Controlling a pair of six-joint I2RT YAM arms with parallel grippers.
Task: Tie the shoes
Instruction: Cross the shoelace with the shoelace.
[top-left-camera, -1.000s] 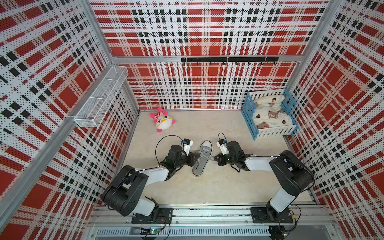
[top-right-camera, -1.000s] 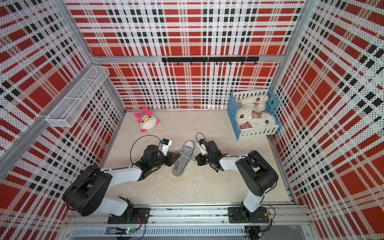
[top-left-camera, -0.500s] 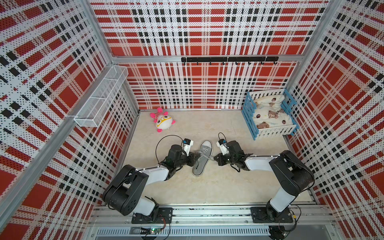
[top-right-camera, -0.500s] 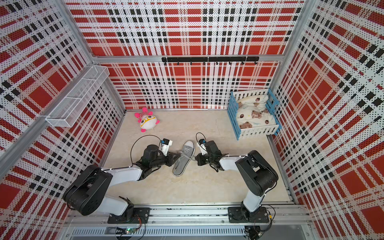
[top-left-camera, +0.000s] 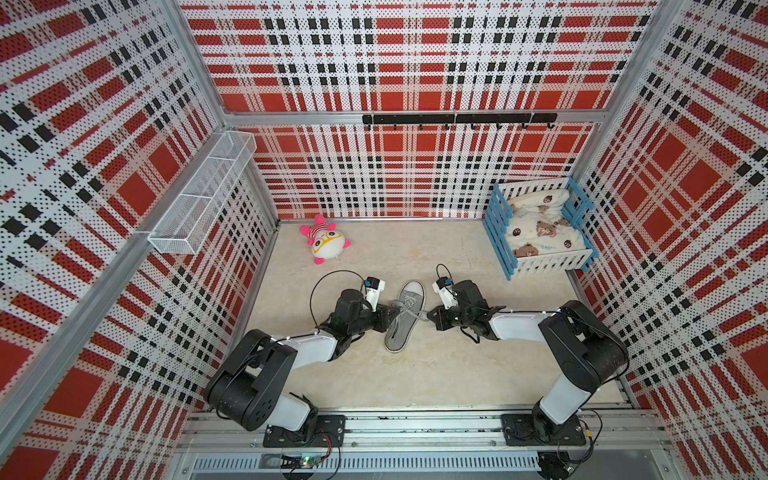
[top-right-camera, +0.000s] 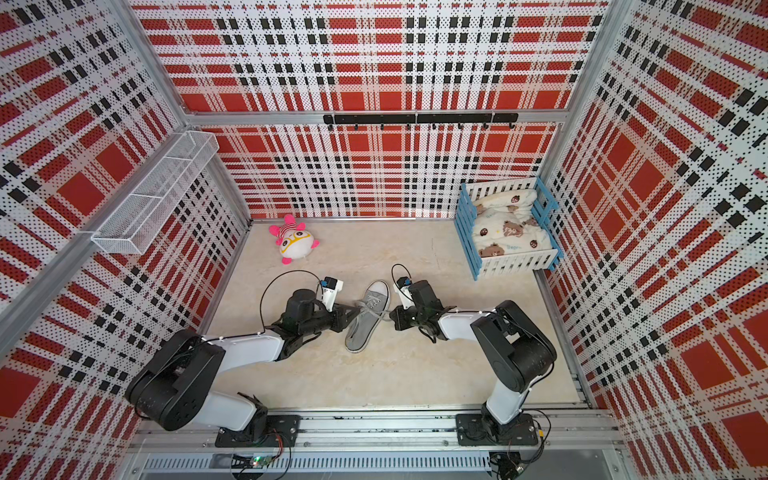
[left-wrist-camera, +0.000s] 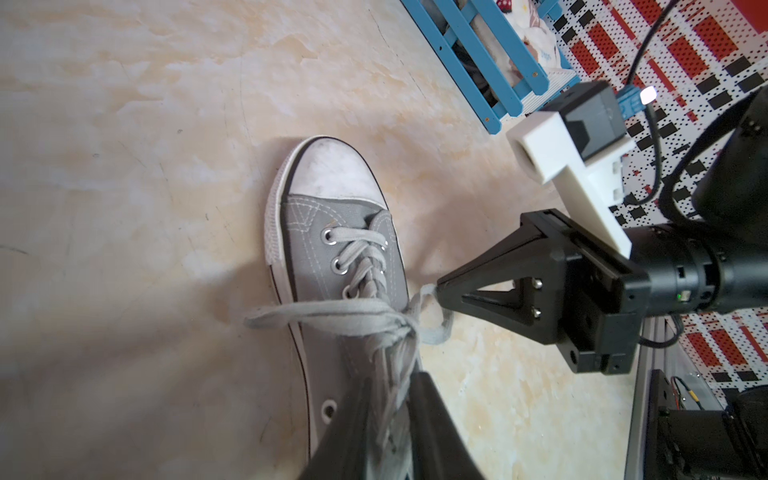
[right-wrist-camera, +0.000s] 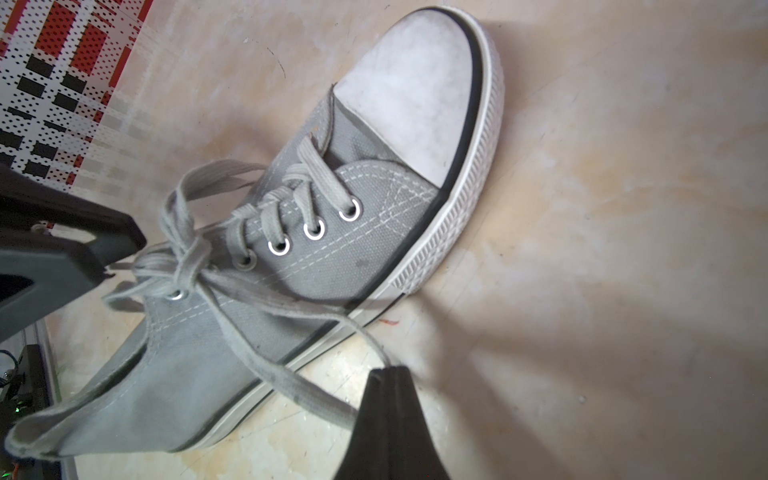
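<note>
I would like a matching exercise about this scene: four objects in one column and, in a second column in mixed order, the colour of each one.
Column A
1. canvas sneaker
2. plush toy
3. slatted crate
4. hook rail

Column B
a. black
b. grey and white
c. pink and white
d. blue and white

Pairs: 1-b, 2-c, 3-d, 4-a

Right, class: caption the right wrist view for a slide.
Shut right gripper pinches a lace of the knotted grey sneaker.
</note>
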